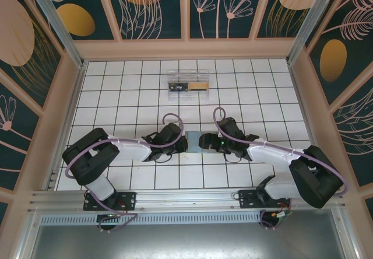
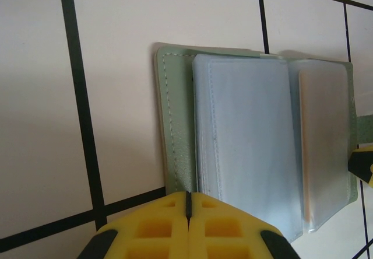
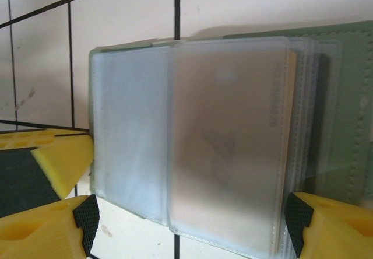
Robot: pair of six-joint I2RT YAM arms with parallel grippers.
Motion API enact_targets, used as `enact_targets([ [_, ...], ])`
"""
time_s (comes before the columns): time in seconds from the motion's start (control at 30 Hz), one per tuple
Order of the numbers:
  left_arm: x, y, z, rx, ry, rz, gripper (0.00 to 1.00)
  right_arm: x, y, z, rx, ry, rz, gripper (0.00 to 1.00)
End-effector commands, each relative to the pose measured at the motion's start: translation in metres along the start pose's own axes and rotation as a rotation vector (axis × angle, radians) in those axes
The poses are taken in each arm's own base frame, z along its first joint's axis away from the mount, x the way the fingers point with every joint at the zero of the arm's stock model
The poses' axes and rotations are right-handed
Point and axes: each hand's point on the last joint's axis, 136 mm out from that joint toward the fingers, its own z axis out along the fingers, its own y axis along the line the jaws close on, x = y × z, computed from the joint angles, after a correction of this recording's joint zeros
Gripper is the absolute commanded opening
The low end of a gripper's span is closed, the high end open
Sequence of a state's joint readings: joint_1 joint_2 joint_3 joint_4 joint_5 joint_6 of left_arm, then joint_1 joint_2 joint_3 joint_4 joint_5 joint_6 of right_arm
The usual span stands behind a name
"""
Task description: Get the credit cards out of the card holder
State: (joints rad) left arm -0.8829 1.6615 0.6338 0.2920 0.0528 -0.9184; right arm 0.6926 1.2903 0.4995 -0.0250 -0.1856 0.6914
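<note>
The card holder (image 1: pixel 193 138) lies open on the tiles between my two grippers, its grey-green cover (image 2: pixel 178 125) underneath and its blue-grey plastic sleeves (image 2: pixel 245 148) on top. A tan credit card (image 3: pixel 233 136) shows through one cloudy sleeve, and its tan edge (image 2: pixel 323 148) is visible from the other side. My left gripper (image 2: pixel 188 203) is shut, with its yellow tips over the near edge of the green cover. Whether they touch the cover I cannot tell. My right gripper (image 3: pixel 192 230) is open wide, one finger on each side of the sleeves.
A clear plastic box (image 1: pixel 187 86) stands a few tiles behind the holder, with a black card and a tan card in it. Tall walls ring the white tiled floor (image 1: pixel 116 95). Each arm's fingers are close to the other's, over the holder.
</note>
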Motion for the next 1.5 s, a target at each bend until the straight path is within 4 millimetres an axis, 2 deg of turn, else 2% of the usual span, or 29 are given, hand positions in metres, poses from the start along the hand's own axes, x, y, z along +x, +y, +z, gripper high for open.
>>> enact_targets([
  [0.0,0.011,0.004,0.005,0.002,0.042,-0.003,0.0,-0.007,0.025,-0.002,-0.098,-0.001,0.005,0.85],
  [0.37,0.012,0.004,0.004,0.006,0.043,-0.001,0.0,-0.009,0.044,-0.005,-0.179,0.006,0.006,0.86],
  [0.57,0.011,0.005,0.001,0.005,0.033,-0.005,0.0,-0.017,0.073,-0.008,-0.311,-0.005,0.017,0.88],
  [0.8,-0.003,0.01,-0.018,-0.04,-0.043,-0.01,0.0,-0.017,0.09,0.003,-0.366,0.03,0.013,0.88],
  [0.97,-0.018,0.013,-0.041,-0.084,-0.119,-0.01,0.0,-0.024,0.086,-0.003,-0.333,0.002,-0.009,0.89],
  [1.13,-0.034,-0.012,-0.064,0.004,-0.175,-0.006,0.0,-0.032,0.062,-0.018,-0.227,-0.061,-0.034,0.88],
  [1.27,-0.042,-0.039,-0.072,0.114,-0.188,0.001,0.12,-0.034,0.048,-0.026,-0.199,-0.088,-0.034,0.86],
  [1.33,-0.043,-0.05,-0.071,0.162,-0.181,0.001,0.29,-0.034,0.036,-0.027,-0.157,-0.097,-0.018,0.81],
  [1.37,-0.043,-0.054,-0.07,0.182,-0.173,-0.004,0.36,-0.035,0.032,-0.027,-0.138,-0.102,-0.023,0.75],
  [1.47,-0.041,-0.067,-0.061,0.238,-0.139,-0.027,0.51,-0.037,0.014,-0.024,-0.046,-0.113,-0.033,0.48],
])
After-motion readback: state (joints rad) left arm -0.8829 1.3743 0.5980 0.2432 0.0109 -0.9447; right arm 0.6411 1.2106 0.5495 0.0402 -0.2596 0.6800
